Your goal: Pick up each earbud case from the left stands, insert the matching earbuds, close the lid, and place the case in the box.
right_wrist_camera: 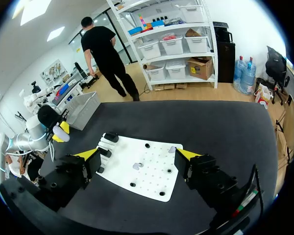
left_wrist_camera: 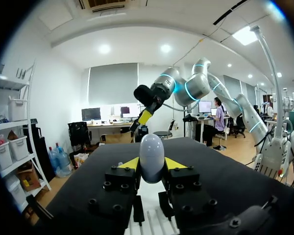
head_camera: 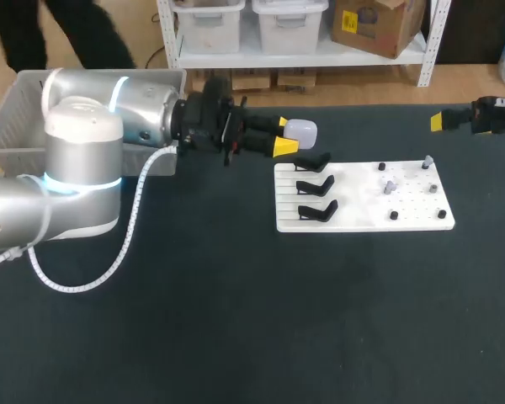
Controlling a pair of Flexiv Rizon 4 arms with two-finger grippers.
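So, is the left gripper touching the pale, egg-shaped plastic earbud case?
Touching. The left wrist view shows the left gripper with its yellow fingertips pressed against both sides of the earbud case.

The left arm (head_camera: 84, 151) hides much of the grey box (head_camera: 10, 118). The small bits (head_camera: 389, 187) on the white board (head_camera: 362, 210) are too tiny to tell.

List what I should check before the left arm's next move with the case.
1. Left gripper shut on the case from both sides: ok.
2. Earbuds inside the case: cannot tell.
3. Right gripper open, well apart from the case: ok.
4. Three black stands empty: ok.
5. Room in the gray basket: cannot tell, the arm hides most of it.
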